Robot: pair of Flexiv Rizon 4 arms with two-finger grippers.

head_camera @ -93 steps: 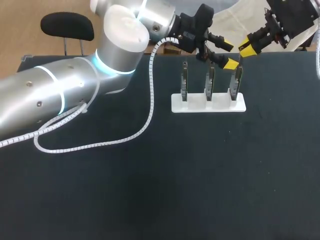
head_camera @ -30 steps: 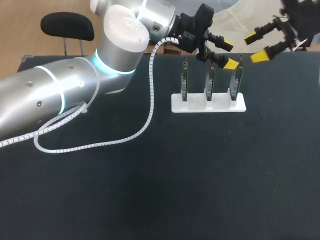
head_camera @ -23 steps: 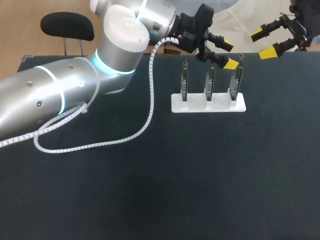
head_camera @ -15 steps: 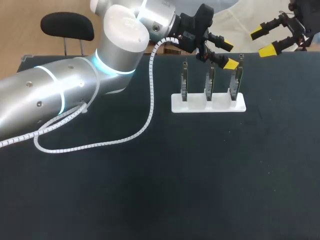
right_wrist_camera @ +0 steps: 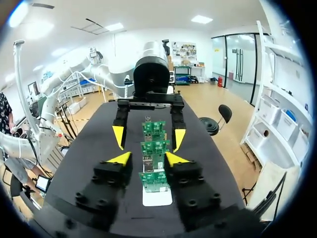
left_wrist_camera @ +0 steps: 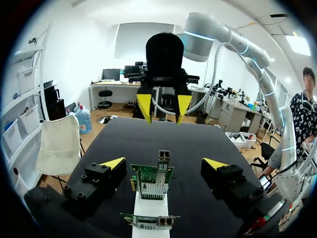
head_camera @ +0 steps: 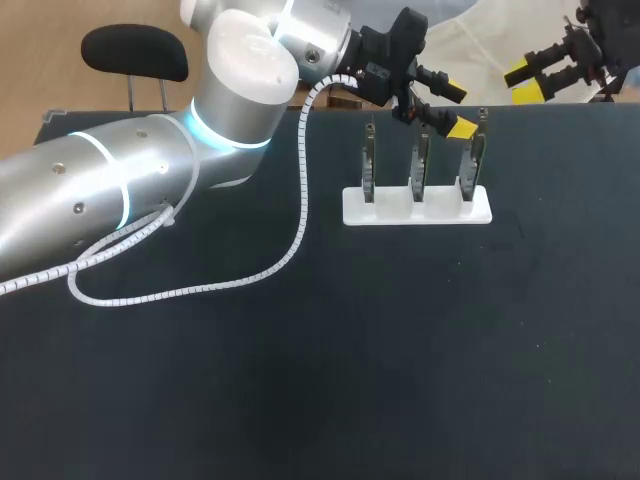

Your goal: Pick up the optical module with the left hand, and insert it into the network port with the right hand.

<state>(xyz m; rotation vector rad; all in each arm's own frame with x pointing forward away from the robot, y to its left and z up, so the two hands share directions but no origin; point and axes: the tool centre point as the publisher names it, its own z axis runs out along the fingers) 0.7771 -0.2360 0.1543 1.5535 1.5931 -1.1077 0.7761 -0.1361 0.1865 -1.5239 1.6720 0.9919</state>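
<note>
The left pincer (head_camera: 455, 110) is hovering at the upper middle of the frame, just above the tops of the middle and right boards (head_camera: 421, 165), its fingers spread wide and gripping nothing. The right pincer (head_camera: 523, 81) is hanging in the upper right corner, well apart from the rack (head_camera: 390, 211), its yellow tips parted too and nothing between them. All three green boards are standing upright in that white rack on the dark surface (head_camera: 400, 350). The optical module? I cannot pick it out among the boards.
</note>
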